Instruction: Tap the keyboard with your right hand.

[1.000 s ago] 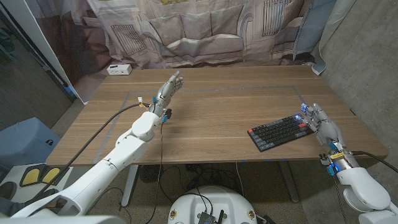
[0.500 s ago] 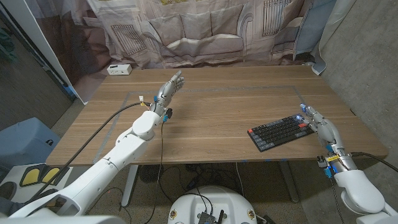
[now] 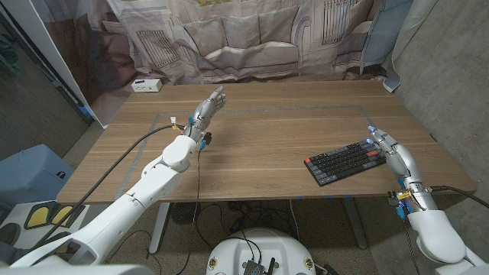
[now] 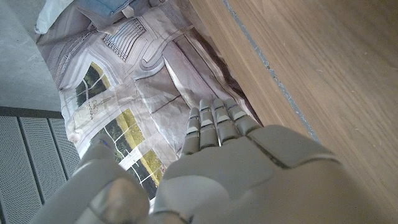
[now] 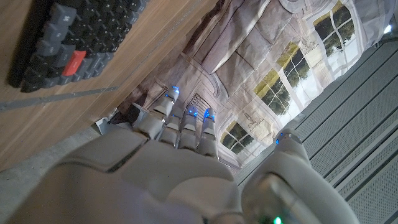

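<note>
Right hand [image 3: 388, 144] beside keyboard [image 3: 344, 162].
Fingers apart, holding nothing, just off its right end near table's [image 3: 260, 130] right edge.

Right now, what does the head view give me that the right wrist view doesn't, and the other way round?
Head view alone: the whole keyboard on the wooden table, the left hand raised with fingers together, and a white box at the far left corner. Right wrist view alone: a close look at the keyboard's end with a red key. Both: the right hand, open, beside the keyboard's right end, and the printed backdrop.
</note>
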Robot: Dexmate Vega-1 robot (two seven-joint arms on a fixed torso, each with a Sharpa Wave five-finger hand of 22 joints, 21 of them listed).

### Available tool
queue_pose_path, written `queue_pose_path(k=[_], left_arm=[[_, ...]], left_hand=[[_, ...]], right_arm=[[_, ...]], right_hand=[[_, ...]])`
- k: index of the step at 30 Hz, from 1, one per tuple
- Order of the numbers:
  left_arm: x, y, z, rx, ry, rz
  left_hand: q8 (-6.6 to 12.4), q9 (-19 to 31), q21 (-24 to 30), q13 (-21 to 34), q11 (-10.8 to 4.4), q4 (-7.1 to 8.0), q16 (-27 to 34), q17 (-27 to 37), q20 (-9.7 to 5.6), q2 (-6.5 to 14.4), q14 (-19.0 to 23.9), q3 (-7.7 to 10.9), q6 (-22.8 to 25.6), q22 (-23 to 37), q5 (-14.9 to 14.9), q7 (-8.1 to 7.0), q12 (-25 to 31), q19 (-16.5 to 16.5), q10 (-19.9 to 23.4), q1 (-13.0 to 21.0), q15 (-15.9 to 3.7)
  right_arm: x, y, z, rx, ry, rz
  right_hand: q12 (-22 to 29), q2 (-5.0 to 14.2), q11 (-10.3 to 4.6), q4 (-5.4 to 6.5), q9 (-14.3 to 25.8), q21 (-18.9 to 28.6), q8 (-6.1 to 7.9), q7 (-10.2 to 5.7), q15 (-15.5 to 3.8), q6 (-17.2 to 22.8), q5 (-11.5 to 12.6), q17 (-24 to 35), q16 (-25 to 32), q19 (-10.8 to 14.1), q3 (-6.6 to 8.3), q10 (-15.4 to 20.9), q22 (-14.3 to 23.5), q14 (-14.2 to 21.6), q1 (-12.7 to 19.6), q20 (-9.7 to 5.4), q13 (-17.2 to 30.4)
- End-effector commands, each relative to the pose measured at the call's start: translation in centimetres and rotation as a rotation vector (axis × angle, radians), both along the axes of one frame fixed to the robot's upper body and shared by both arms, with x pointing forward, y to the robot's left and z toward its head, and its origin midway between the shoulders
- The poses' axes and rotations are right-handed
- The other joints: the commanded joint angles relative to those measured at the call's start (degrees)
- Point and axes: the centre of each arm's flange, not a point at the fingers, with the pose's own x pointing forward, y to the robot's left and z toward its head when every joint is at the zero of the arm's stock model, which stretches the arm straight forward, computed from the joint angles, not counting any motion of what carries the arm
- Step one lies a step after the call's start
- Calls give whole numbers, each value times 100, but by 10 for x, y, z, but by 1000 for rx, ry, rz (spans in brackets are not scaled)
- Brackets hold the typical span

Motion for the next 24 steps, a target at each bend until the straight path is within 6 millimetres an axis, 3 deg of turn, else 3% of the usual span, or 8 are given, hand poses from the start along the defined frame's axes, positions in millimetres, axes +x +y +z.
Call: queue_pose_path(k=[1, 24], left_arm=[[-1, 2, -2, -3, 1, 6], [2, -1, -3, -6, -1, 10]], left_hand=[[-14, 8, -15, 8, 2, -39, -6, 25, -2, 19, 54, 6, 61, 14, -9, 16, -6, 65, 74, 40, -1], [-27, 8, -32, 9, 2, -59, -20, 25, -5, 53, 74, 15, 85, 14, -13, 18, -30, 72, 90, 63, 2]], right_arm=[[-3, 1, -1, -90, -43, -97], [-4, 4, 0, -308, -120, -312]], right_hand=[[-5, 21, -27, -45, 5, -10, -25, -60, -53, -31, 61, 11, -6, 29, 18, -38, 8, 7, 90, -62, 10], [-65, 31, -88, -80, 7, 4, -50, -154, -138, -83, 100, 7, -26, 78, 44, -132, 3, 13, 153, -140, 8]])
